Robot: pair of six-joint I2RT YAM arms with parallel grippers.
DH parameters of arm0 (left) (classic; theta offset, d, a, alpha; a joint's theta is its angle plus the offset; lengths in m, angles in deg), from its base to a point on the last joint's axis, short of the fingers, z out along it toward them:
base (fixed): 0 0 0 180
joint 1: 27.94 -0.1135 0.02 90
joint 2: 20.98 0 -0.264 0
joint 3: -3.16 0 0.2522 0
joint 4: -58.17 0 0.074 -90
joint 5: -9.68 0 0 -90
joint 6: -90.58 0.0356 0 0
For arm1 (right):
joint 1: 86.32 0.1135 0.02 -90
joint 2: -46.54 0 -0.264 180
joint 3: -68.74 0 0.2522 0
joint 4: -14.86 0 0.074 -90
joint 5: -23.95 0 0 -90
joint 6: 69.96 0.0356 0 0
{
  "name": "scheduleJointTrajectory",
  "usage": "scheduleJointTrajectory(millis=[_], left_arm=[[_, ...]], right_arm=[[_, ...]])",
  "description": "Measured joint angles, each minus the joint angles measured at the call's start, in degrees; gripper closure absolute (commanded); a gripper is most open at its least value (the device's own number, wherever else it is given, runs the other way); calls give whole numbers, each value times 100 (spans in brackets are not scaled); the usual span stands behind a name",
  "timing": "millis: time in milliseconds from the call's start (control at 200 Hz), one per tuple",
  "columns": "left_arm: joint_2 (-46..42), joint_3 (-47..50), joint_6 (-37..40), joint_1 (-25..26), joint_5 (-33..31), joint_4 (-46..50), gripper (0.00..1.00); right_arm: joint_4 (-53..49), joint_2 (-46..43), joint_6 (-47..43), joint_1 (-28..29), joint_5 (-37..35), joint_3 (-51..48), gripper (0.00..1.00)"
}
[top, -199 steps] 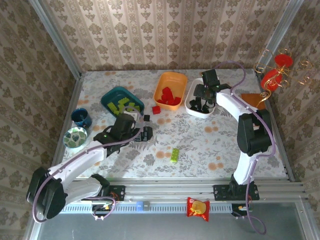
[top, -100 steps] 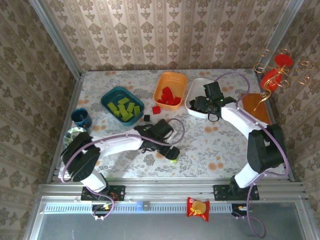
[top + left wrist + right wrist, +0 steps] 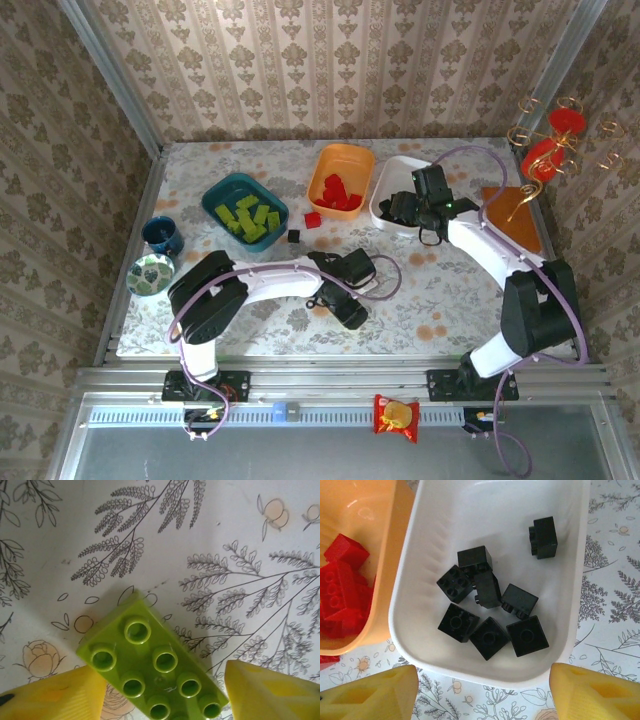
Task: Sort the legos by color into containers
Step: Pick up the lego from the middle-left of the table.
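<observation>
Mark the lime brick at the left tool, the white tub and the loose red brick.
lime brick (image 3: 150, 672), left wrist view, studded top face.
white tub (image 3: 485, 520), right wrist view, bare inner floor.
loose red brick (image 3: 313, 220), top external view, its centre.

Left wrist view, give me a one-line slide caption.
Lime green brick lying studs-up on the floral table, between the yellow fingers of the left gripper.
</observation>
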Motion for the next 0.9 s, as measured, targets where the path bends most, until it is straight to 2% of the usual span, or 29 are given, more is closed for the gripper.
scheduleJointTrajectory(millis=[215,445,590,715,900], left_arm=[[31,-11,17,0,-232,63,62],[-22,11,20,0,-468,46,68],[-407,282,-63,-107,-535,-85,70],[-984,560,-186,-444,-535,-245,71],[-2033,975,-363,-1296,-544,-507,71]], right_arm=[[4,-31,72,0,0,-24,29],[13,-52,116,0,46,-120,29],[20,-96,140,13,111,-162,29],[20,-157,149,79,127,-184,29],[20,-343,151,256,133,-249,29]])
